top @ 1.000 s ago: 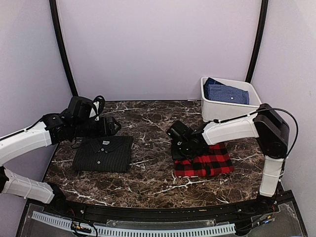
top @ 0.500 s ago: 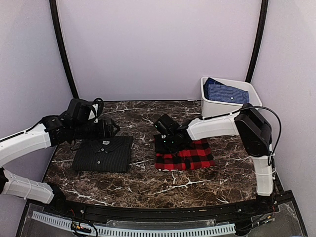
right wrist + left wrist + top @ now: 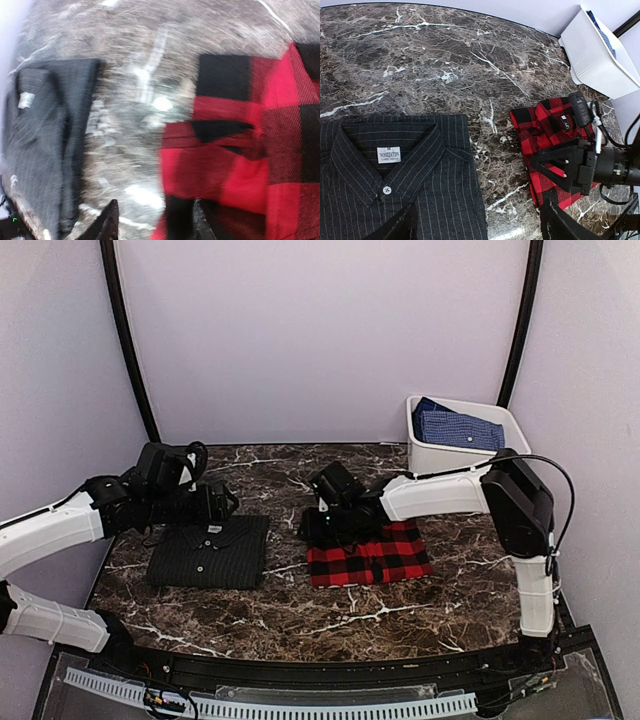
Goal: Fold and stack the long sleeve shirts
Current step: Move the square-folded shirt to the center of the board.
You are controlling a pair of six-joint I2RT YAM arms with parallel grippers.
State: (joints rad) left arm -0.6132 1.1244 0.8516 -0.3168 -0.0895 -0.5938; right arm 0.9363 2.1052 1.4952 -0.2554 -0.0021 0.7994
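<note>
Top external: white bin [image 3: 438, 466] holds folded blue shirt [image 3: 460, 428]; left pincer [image 3: 227, 502], right pincer [image 3: 311, 526] both parted, empty.

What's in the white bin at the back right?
A folded blue checked cloth lies in the bin. Anything under it is hidden by the cloth and the bin's walls.

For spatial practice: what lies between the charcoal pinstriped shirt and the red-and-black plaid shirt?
Only bare dark marble tabletop; the left wrist view shows it.
</note>
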